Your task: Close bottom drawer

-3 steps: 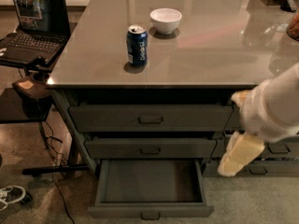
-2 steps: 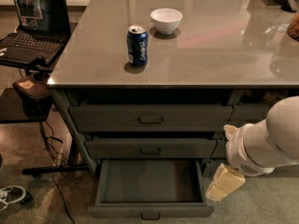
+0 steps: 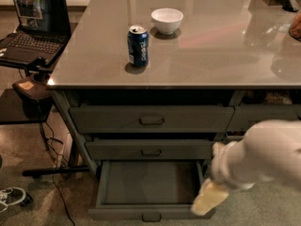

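Grey bottom drawer (image 3: 150,185) pulled out at lower centre of the frame, inside bare, front and small pull at the very bottom edge; lying just as one second ago, not pushed in at all. Moved meanwhile: pale gripper (image 3: 205,202), down and to the left from beside the middle drawers at right, now in the lower right, over the right front corner of the drawer; touching the front or only near it, impossible to tell; fully open. Meaning for the task, probably: approach almost finished, push not yet begun; next, pressing against the front and driving it straight back under the counter (image 3: 211,55). Can (image 3: 138,45) and bowl (image 3: 167,20) on top, well apart from all this.
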Controlling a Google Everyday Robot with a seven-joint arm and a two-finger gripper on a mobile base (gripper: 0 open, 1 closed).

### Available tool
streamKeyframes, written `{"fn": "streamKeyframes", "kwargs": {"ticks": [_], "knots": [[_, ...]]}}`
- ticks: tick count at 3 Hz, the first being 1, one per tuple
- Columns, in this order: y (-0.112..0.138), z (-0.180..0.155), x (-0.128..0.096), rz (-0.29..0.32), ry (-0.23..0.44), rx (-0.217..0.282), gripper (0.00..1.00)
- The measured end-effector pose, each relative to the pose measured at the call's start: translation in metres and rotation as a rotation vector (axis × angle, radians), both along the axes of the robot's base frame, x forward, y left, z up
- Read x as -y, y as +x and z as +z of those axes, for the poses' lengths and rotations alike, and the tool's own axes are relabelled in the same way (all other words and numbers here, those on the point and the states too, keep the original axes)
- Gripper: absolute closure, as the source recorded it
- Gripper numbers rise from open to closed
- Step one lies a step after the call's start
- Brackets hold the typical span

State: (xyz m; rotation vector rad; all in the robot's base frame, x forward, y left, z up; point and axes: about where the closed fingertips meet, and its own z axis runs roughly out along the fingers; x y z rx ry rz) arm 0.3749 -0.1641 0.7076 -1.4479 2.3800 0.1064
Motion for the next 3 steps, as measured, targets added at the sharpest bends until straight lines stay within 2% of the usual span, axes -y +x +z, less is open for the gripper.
{"fn": "streamKeyframes", "kwargs": {"ticks": [1, 2, 3], "knots": [[-0.027, -0.118, -0.061, 0.075, 0.033, -0.140, 0.00], [-0.077, -0.227, -0.093, 0.200, 0.017, -0.275, 0.00], [-0.126, -0.304, -0.078, 0.226, -0.004, -0.391, 0.00]]}}
